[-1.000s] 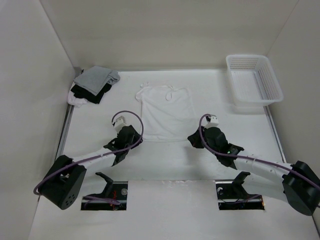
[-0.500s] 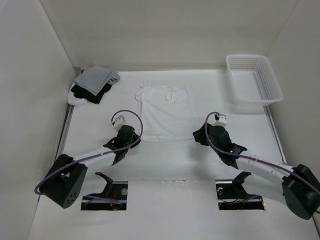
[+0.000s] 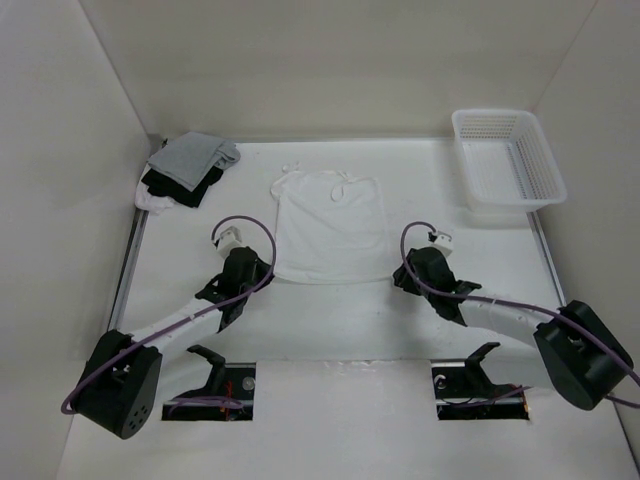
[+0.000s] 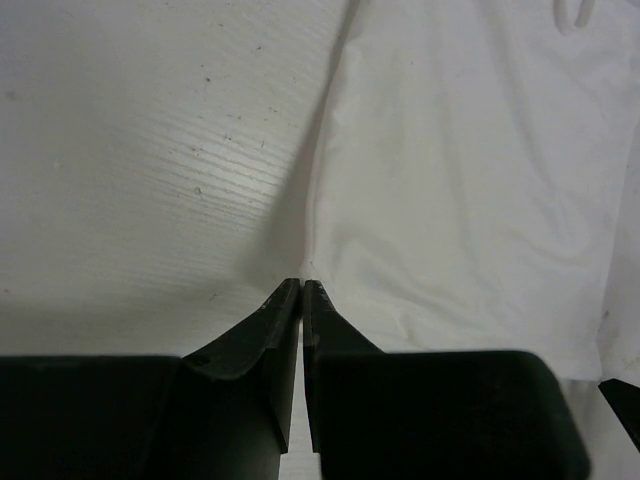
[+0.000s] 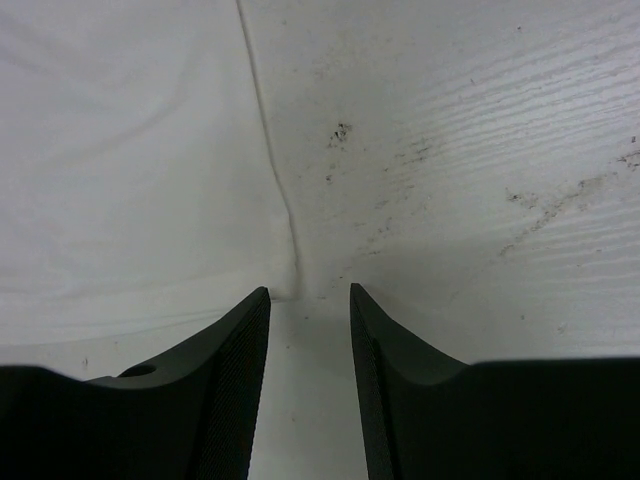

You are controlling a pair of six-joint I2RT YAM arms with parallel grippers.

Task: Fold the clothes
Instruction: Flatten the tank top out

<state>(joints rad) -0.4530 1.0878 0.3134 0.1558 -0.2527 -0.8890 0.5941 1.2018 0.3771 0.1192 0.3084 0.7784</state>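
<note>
The clothes [image 3: 331, 226], a thin white top with string straps at its far end, lie flat in the middle of the table. My left gripper [image 3: 264, 270] sits at the bottom-left hem corner. In the left wrist view its jaws [image 4: 302, 284] are pressed together on the edge of the clothes [image 4: 470, 180], and a shadow runs under that lifted edge. My right gripper [image 3: 399, 274] is at the bottom-right corner. In the right wrist view it [image 5: 310, 290] stands open, and the corner of the clothes [image 5: 130, 150] ends just ahead of the gap.
A white plastic basket [image 3: 508, 170] stands at the back right. A pile of grey, black and white garments [image 3: 186, 168] lies at the back left. White walls close in the table on three sides.
My left gripper has closed at the bottom-left hem corner, and that corner has shifted slightly left. My right gripper has opened and edged right at the bottom-right corner.
</note>
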